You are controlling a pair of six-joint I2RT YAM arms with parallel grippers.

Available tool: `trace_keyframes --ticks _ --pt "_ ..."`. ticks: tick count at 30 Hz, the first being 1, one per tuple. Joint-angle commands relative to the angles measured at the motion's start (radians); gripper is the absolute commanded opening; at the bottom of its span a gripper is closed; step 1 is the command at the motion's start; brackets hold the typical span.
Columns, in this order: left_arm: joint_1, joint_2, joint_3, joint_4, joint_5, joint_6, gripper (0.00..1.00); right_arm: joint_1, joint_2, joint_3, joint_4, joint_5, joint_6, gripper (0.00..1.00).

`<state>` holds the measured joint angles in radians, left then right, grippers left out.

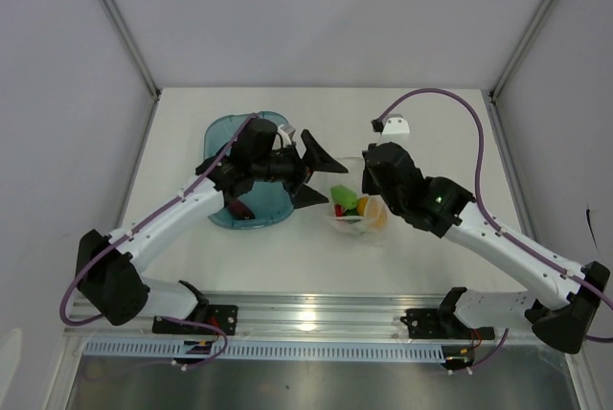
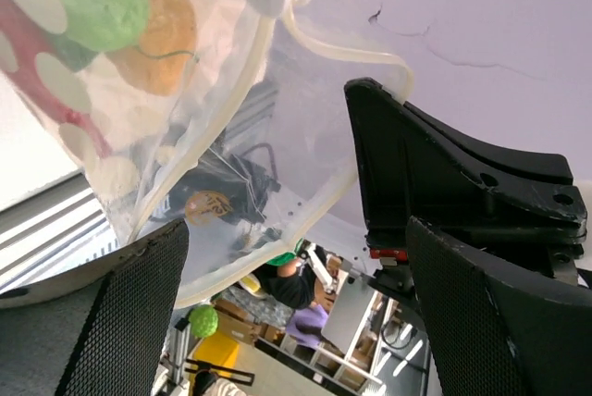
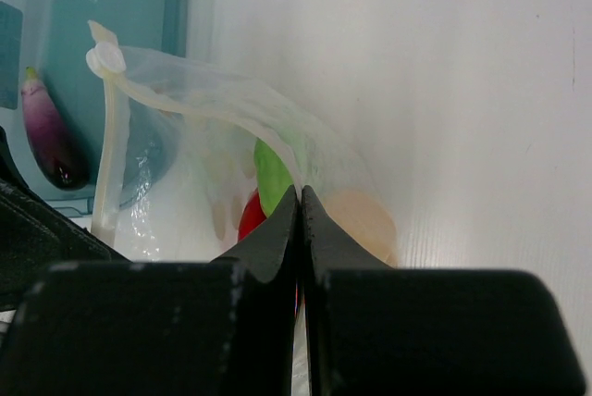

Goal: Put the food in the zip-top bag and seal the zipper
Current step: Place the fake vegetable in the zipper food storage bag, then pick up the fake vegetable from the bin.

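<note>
While tight on zip-top bag (image 3: pixel 217 105) rim, R gripper (image 3: pixel 299 197) high, tilted; L gripper (image 1: pixel 319 176) wide at mouth.

Top camera looks down on the table (image 1: pixel 316 257) from behind; both wrist cameras sit close against the zip-top bag (image 3: pixel 213 105), visible in all three views.
</note>
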<state>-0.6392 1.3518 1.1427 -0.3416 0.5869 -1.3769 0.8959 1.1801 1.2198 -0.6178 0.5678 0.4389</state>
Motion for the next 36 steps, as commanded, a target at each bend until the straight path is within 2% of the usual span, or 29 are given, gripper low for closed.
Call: trace_keyframes --ticks 1,4,7,14,15,18,21,23,25,26,27,30,36 --pt "-0.007 -0.072 0.065 -0.080 -0.051 0.068 0.99 0.008 -0.030 0.023 0.016 0.041 -0.002 0.00" --pt "-0.007 -0.114 0.089 -0.096 -0.097 0.203 0.99 0.008 -0.030 0.020 0.018 0.041 0.000 0.00" --pt "-0.005 -0.187 0.118 -0.120 -0.203 0.344 1.00 0.008 -0.033 0.014 0.021 0.041 0.000 0.00" --pt "-0.007 -0.407 0.060 -0.011 -0.521 0.571 0.99 0.008 -0.019 0.012 0.030 0.034 0.000 0.00" --pt "-0.005 -0.417 0.061 -0.025 -0.623 0.600 1.00 0.008 -0.016 0.012 0.030 0.033 0.000 0.00" --pt "0.006 -0.398 0.164 -0.128 -0.763 0.682 0.99 0.008 -0.007 0.014 0.027 0.030 0.001 0.00" --pt "0.035 -0.303 0.290 -0.267 -0.829 0.731 1.00 0.008 -0.004 0.015 0.026 0.027 0.004 0.00" --pt "0.065 -0.229 0.327 -0.371 -0.866 0.725 1.00 0.008 -0.002 0.018 0.023 0.027 0.006 0.00" --pt "0.149 -0.165 0.390 -0.494 -0.900 0.600 0.99 0.009 -0.002 0.021 0.017 0.030 0.001 0.00" --pt "0.150 -0.145 0.390 -0.494 -0.903 0.599 1.00 0.009 -0.002 0.021 0.016 0.030 0.001 0.00" --pt "0.206 -0.122 0.400 -0.584 -0.900 0.517 1.00 0.008 -0.002 0.021 0.013 0.030 0.000 0.00" --pt "0.295 -0.034 0.391 -0.666 -0.839 0.474 0.99 0.009 -0.004 0.015 0.012 0.027 0.001 0.00" --pt "0.331 0.134 0.373 -0.720 -0.797 0.466 1.00 0.008 0.006 0.007 0.020 0.014 0.004 0.00"
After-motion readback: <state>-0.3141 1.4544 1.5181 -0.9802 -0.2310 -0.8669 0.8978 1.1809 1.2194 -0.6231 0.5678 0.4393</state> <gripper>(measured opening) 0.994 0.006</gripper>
